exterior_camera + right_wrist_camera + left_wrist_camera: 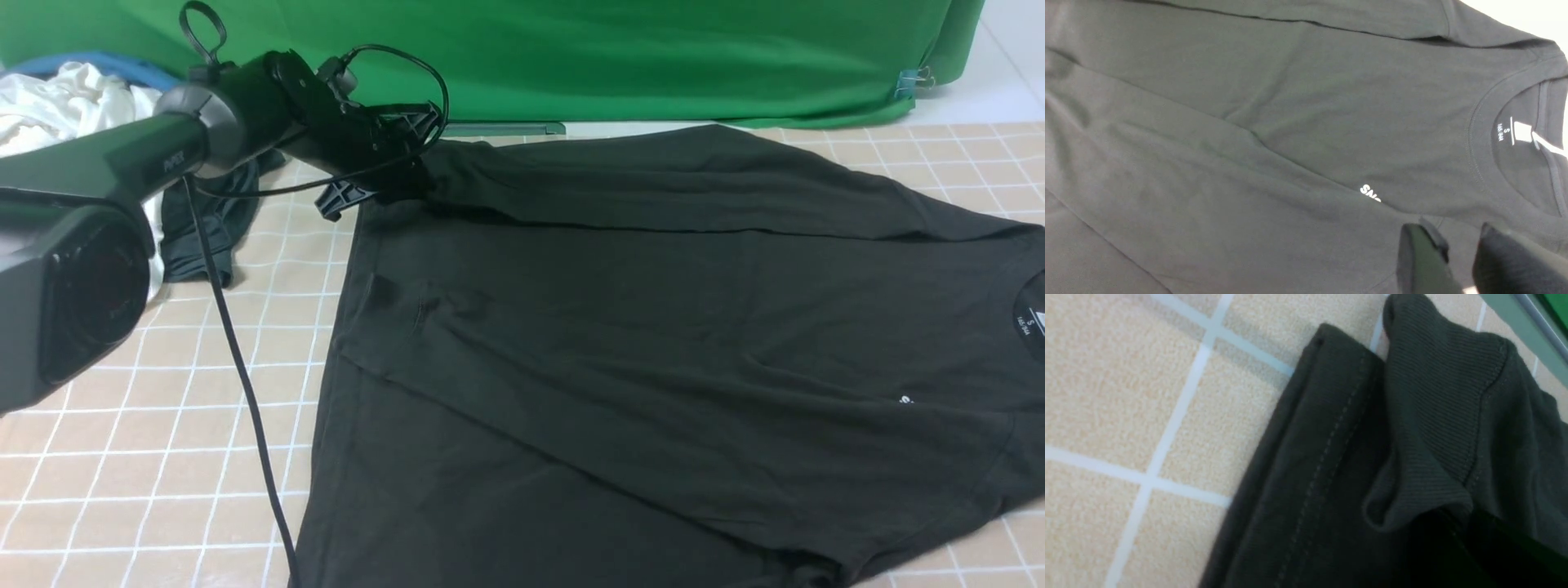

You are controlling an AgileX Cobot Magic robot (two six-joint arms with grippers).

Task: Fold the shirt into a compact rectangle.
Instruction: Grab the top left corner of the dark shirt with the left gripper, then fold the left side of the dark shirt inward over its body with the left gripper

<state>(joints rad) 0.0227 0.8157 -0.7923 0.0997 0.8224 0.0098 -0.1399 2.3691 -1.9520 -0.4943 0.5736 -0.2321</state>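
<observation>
Left gripper (400, 167): jaws closed, pinching the ribbed cuff of the black shirt's far long sleeve, where it lay by the stitched hem (1323, 457).
Right gripper (1453, 245): fingers (1423, 261) moderately apart, empty, hovering over the chest near the white print (1370, 194).
Shirt: lay flat on the tiled table (122, 457), long axis left to right, hem toward the left arm, collar and neck label (1521, 132) toward the right.
Judged: the body ran rightward and nearward from the pinched cuff, so a fold would travel toward the robot. The collar end was nearer the right arm.
</observation>
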